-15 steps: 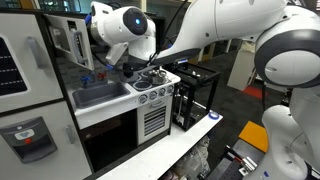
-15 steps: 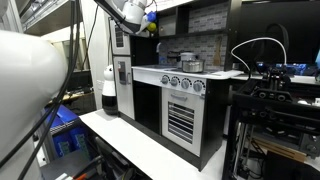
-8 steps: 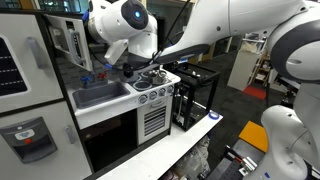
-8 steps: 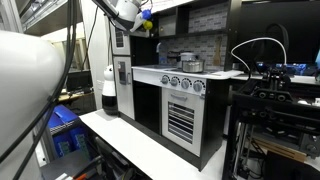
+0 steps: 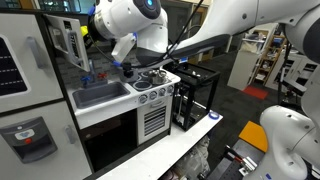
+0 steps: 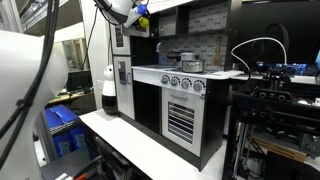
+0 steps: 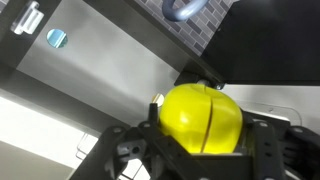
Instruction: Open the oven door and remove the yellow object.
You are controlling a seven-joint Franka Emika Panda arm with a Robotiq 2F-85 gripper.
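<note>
Reached across the top of an exterior view as a thick white arm (image 5: 235, 20), with the forearm running leftward to a rounded wrist (image 5: 130, 15) high above the toy kitchen, then bent down toward the upper cabinet level. Gripped the yellow object (image 7: 200, 118) in the pincer (image 7: 198, 150). Showed this plainly in the wrist view, with dark fingers (image 7: 128, 150) closed in on either side of the smooth bright ball and a faint seam down its middle. Held the ball aloft, well above the sink (image 5: 100, 95) and the stove knobs (image 5: 152, 95), in front of a grey panel and a strip of brick-patterned backsplash (image 7: 190, 12). Appeared in an exterior view only as a small yellow spot (image 6: 144, 10) by the wrist, right at the top edge of the picture. Hung just beside the oven door (image 5: 66, 45), a white-framed panel with a dark see-through window that looked swung outward, though could not tell its exact angle. Stood well apart from the larger black-glass door (image 5: 110, 140) low in the kitchen front and from the white tabletop (image 5: 190, 140) below. Touched nothing but the ball, as far as could be seen.
</note>
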